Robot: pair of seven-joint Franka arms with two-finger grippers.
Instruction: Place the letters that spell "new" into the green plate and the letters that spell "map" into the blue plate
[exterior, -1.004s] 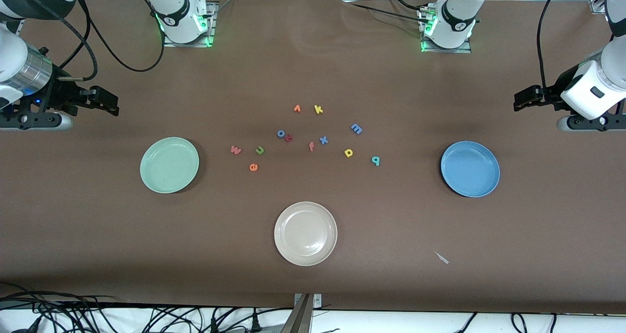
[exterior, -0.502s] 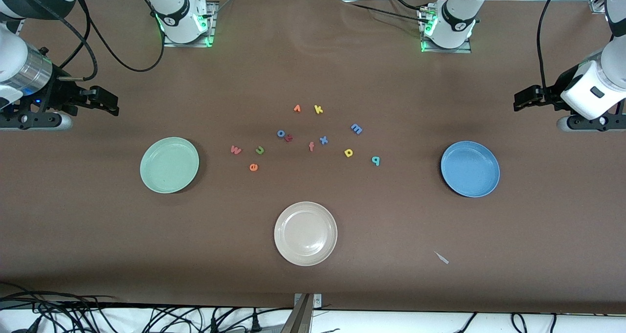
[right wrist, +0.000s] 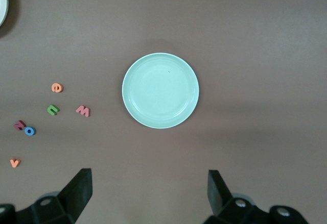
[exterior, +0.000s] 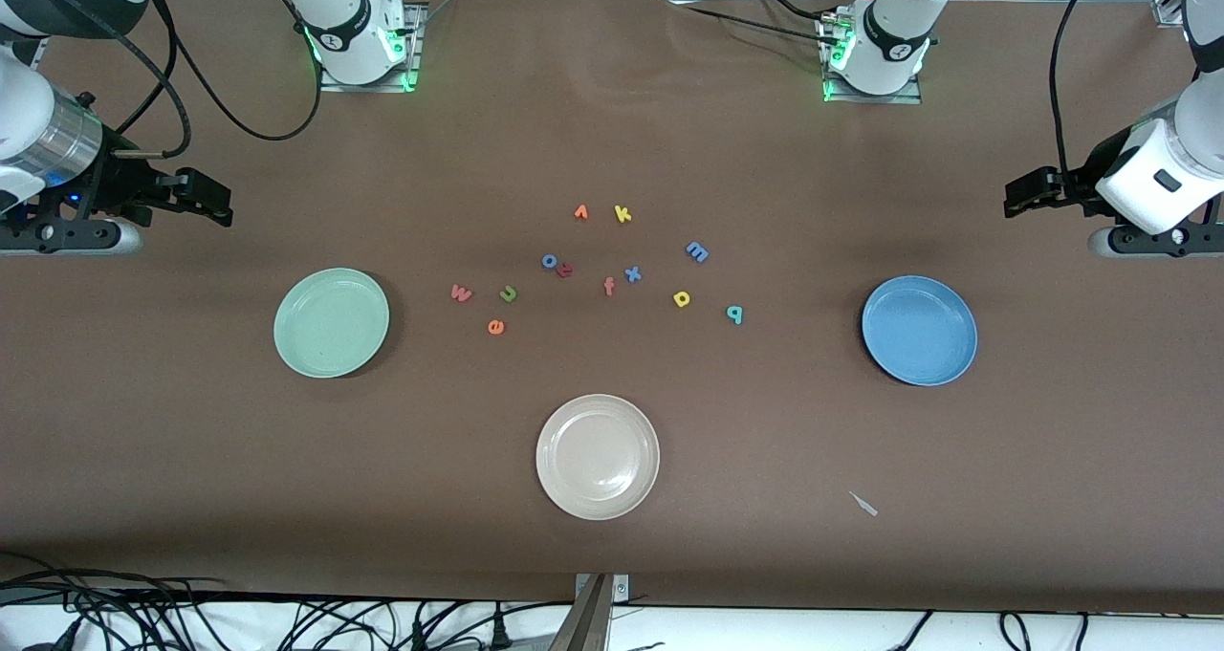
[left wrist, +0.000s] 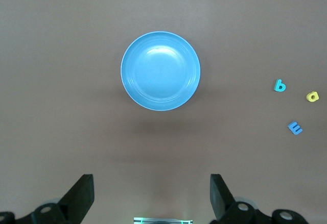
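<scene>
Both grippers are waiting up in the air with nothing in them: the right gripper [right wrist: 145,193] is hanging with its jaws spread wide over the table at the right arm's end, and the left gripper [left wrist: 150,196] is doing the same at the left arm's end.

On the brown table [exterior: 612,536] three plates are lying. Toward the right arm's end the green plate [exterior: 331,322] is sitting empty; the blue plate [exterior: 919,330] is sitting empty toward the left arm's end. Between them, nearer the front camera, the beige plate [exterior: 598,456] is resting.

Between the two coloured plates the foam letters are lying loose. Closest to the green plate are the pink-red w [exterior: 461,293], the green n [exterior: 509,293] and the orange e [exterior: 495,326]. Toward the blue plate are lying the blue m [exterior: 697,250], the yellow a [exterior: 682,298] and the teal p [exterior: 734,314]. In the middle are sitting the blue o [exterior: 550,261], the salmon f [exterior: 609,287], the blue x [exterior: 632,273] and the yellow k [exterior: 622,214].
</scene>
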